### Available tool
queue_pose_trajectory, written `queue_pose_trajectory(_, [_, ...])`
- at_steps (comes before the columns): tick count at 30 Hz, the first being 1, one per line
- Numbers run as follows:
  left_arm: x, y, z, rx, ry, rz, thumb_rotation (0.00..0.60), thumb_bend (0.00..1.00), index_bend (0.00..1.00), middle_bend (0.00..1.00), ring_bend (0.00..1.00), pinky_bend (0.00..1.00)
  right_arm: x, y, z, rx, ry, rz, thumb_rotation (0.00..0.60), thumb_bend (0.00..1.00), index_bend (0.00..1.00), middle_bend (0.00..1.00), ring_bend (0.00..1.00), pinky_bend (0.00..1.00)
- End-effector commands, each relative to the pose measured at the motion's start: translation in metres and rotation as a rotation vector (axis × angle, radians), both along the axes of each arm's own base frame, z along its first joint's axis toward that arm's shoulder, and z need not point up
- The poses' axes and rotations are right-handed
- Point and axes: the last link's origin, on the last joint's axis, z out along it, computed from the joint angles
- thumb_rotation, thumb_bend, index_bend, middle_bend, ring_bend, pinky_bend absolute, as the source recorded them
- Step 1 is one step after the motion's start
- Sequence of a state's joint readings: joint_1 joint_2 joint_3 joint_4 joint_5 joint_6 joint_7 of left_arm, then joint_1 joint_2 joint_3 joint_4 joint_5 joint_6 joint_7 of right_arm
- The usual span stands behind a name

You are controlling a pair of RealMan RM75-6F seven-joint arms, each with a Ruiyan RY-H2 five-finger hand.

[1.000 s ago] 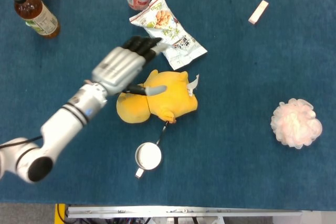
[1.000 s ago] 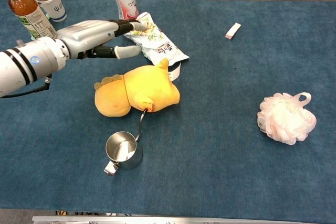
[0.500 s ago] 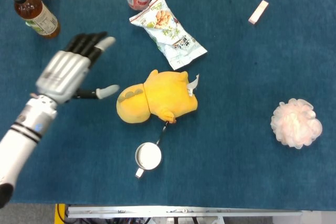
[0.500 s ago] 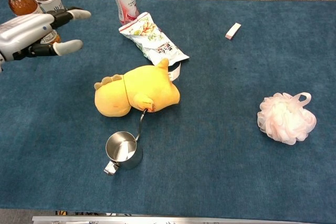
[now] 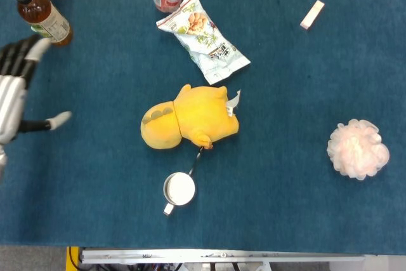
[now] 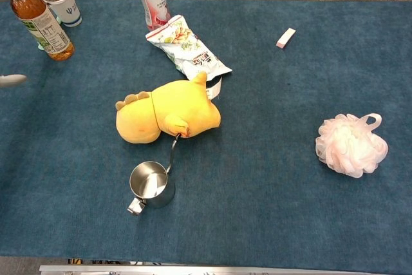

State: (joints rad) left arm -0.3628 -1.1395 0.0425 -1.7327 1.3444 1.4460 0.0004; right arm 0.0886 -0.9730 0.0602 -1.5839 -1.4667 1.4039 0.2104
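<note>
Blue-carpeted tabletop (image 5: 304, 93): my left hand (image 5: 14, 90) hovers at the far left edge, fingers spread wide and holding nothing, nearest the brown tea bottle (image 5: 43, 17), whose green label is unreadable. The yellow plush toy (image 5: 189, 118) lies mid-table beside the snack bag (image 5: 203, 37).

L hand (image 5: 14, 96) mostly cut off, frame edge

left hand (image 5: 14, 96) at frame edge, fingers spread
</note>
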Motion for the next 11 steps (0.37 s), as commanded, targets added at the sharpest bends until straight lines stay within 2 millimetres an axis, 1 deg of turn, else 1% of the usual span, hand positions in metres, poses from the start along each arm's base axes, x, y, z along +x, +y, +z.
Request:
queue_pose_trajectory(1, [-0.013, -0.015, 0.01, 0.066, 0.032, 0.027, 0.539, 0.0, 0.02, 0.05, 0.01, 0.0, 0.001, 0.0, -0.001, 0.011, -0.009, 0.007, 0.6, 0.0, 0.25, 0.33, 0.12, 0.15])
queue_pose_trajectory(7, [-0.023, -0.042, 0.017, 0.123, 0.083, 0.045, 0.54, 0.0, 0.02, 0.05, 0.01, 0.0, 0.007, -0.001, -0.004, 0.039, -0.027, 0.038, 0.6, 0.0, 0.25, 0.33, 0.12, 0.15])
queue_pose_trajectory(11, [-0.025, -0.053, 0.019, 0.128, 0.09, 0.056, 0.537, 0.0, 0.02, 0.05, 0.01, 0.0, 0.009, -0.002, -0.006, 0.051, -0.03, 0.048, 0.6, 0.0, 0.25, 0.33, 0.12, 0.15])
